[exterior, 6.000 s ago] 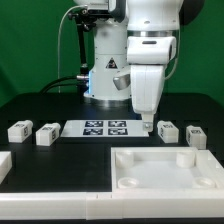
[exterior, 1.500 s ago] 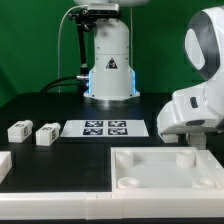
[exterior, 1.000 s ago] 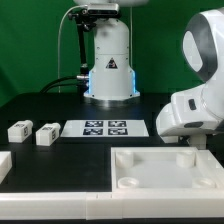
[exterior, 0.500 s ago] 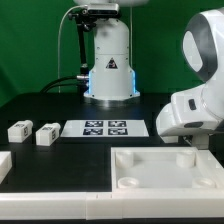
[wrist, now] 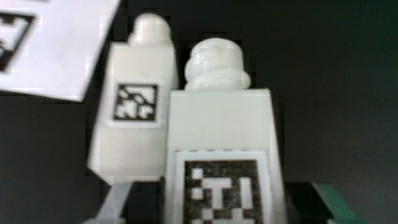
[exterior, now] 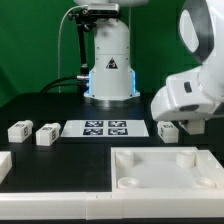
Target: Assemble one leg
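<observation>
In the wrist view my gripper [wrist: 222,206] is shut on a leg [wrist: 221,125], a white block with a black-and-white marker on its upper face. The block fills the gap between the jaws. A second leg [wrist: 139,100] lies close beside it, parallel. In the exterior view the arm's white housing [exterior: 190,92] hides most of the gripper, and the held leg shows just below it. Another leg [exterior: 168,130] shows on the black table just below the arm. Two more legs [exterior: 18,130] [exterior: 46,134] lie at the exterior view's left.
The marker board [exterior: 104,127] lies mid-table, and its corner shows in the wrist view [wrist: 36,45]. A large white panel with round corner sockets [exterior: 165,150] lies at the front right. Another white part [exterior: 3,165] sits at the left edge.
The arm held still over the right-hand legs, then in the last half second swung up and toward the exterior view's left. This uncovered one leg on the table.
</observation>
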{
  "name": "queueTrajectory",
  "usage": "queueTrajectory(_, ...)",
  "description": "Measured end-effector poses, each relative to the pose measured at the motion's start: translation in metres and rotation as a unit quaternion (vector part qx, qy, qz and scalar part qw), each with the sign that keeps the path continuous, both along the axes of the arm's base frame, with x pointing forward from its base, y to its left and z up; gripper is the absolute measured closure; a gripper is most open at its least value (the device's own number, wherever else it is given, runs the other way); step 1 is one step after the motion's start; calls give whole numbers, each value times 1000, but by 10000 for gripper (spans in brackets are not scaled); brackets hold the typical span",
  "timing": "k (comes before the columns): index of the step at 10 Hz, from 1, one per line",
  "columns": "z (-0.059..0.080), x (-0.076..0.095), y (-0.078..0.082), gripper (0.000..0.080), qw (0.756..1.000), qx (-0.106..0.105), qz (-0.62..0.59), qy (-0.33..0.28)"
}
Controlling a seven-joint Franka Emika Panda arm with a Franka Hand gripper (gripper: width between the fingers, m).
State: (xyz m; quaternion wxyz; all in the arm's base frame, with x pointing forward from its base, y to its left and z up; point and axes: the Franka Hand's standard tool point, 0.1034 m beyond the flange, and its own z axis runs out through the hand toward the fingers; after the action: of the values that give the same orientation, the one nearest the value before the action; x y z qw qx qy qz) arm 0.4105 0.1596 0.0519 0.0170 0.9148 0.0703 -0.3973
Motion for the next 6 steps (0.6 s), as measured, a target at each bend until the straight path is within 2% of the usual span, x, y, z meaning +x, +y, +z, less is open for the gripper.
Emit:
queueTrajectory(2,29,5,-4,509,1000,-4,2,-1)
queueTrajectory(5,28,7,-2,509,1000,-2,1,-11)
queueTrajectory(6,23,20,2,509,998,10,-4,-70)
